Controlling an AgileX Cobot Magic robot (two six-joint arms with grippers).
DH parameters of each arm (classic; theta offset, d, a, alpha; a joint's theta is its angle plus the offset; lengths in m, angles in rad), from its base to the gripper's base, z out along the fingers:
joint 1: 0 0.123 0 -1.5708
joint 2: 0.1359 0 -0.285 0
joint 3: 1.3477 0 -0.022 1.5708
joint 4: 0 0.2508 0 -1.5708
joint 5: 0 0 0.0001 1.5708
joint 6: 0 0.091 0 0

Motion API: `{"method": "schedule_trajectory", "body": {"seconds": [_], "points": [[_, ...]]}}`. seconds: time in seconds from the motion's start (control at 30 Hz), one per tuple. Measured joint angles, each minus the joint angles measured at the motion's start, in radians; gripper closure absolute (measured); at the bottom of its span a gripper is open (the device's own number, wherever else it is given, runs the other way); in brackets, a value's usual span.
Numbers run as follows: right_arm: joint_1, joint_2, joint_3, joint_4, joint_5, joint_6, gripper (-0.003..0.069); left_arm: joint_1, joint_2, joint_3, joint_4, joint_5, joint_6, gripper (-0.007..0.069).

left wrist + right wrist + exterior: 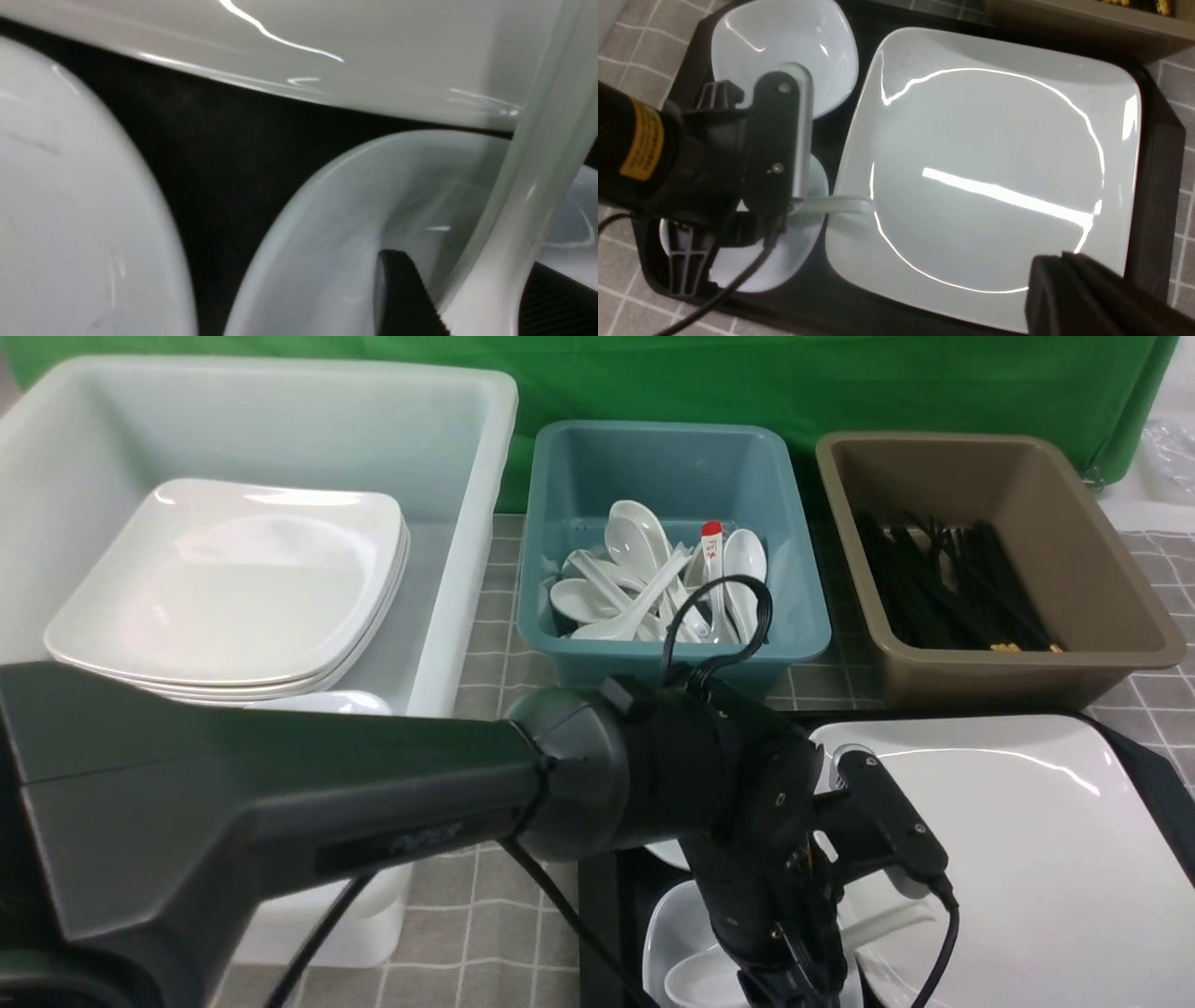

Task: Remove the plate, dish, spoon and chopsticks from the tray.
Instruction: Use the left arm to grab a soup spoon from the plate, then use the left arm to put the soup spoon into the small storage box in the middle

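From the front, the left gripper (789, 985) hangs low over the all-white glossy soup spoon (892, 924), which lies in a small pale dish (667, 924) on the black textured plastic tray (1158, 784).

Its wrist camera shows a black finger (402, 298) on each side of the handle; I can't tell whether it's clamped.

The right wrist view shows the right gripper (1057, 280) closed and empty above the large glossy white plate (994, 163).

This looks like the spoon pickup. The next move needs a firm pinch, then a lift.

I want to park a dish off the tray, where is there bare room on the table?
Bare checked cloth lies between the white tub and the tray, in front of the teal tub. The tray is crowded: the plate, two small dishes, the spoon and the left gripper fill it.
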Motion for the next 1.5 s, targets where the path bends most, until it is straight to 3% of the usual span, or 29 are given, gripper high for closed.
{"method": "schedule_trajectory", "body": {"seconds": [0.3,0.6,0.87,1.0,1.1,1.23,1.37,1.5], "points": [[0.0,0.0,0.0,0.05,-0.013,-0.001,0.0624,0.145,-0.123,-0.187,0.028,0.038,-0.153,0.0361],[0.0,0.001,0.0,0.252,-0.218,-0.176,0.062,0.39,-0.018,-0.512,-0.014,-0.177,-0.194,0.0361],[0.0,0.001,0.0,0.291,-0.28,-0.213,0.0605,0.442,0.135,-0.552,-0.019,-0.262,-0.201,0.0354],[0.0,0.001,0.0,0.294,-0.278,-0.213,0.0603,0.442,0.152,-0.552,0.037,-0.263,-0.249,0.027],[0.0,0.001,0.0,0.294,-0.277,-0.213,0.0601,0.442,0.131,-0.553,0.085,-0.222,-0.321,0.0123],[0.0,0.001,0.0,0.295,-0.277,-0.213,0.06,0.442,0.096,-0.553,0.099,-0.164,-0.339,0.008],[0.0,0.001,0.0,0.295,-0.272,-0.213,0.0599,0.437,0.024,-0.555,0.04,0.057,-0.368,0.0183],[0.0,0.001,0.0,0.297,-0.252,-0.214,0.0599,0.399,-0.023,-0.537,0.028,0.316,-0.317,0.0473]]}}
